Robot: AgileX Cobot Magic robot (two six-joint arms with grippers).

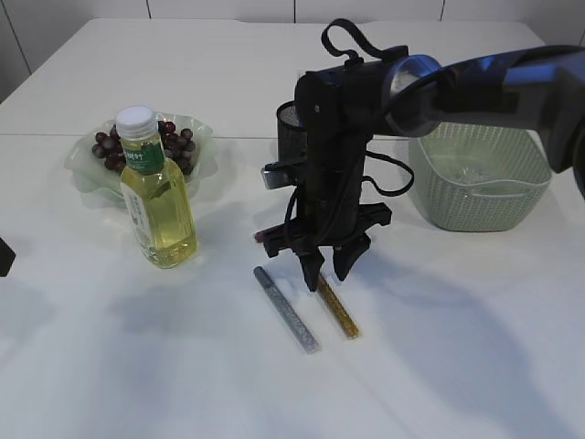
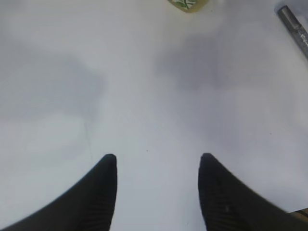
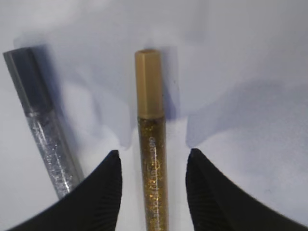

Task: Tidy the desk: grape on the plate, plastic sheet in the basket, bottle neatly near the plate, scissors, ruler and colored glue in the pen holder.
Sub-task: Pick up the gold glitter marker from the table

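Two colored glue pens lie on the white table: a gold one [image 1: 338,309] [image 3: 151,144] and a silver one [image 1: 286,309] [image 3: 45,130] [image 2: 294,26]. My right gripper [image 1: 326,274] [image 3: 153,154] points down over the gold pen, open, one finger on each side with a gap to the pen. The left gripper [image 2: 158,156] is open over bare table. The bottle [image 1: 160,197] [image 2: 188,4] of yellow liquid stands in front of the plate [image 1: 87,174], which holds the grapes [image 1: 174,146]. The black mesh pen holder [image 1: 289,128] is partly hidden behind my right arm. Scissors and ruler are not clearly visible.
A pale green basket [image 1: 480,187] stands at the right, behind my right arm; something translucent lies inside it. A dark reddish end [image 1: 260,236] pokes out from behind the right gripper, and I cannot tell what it is.
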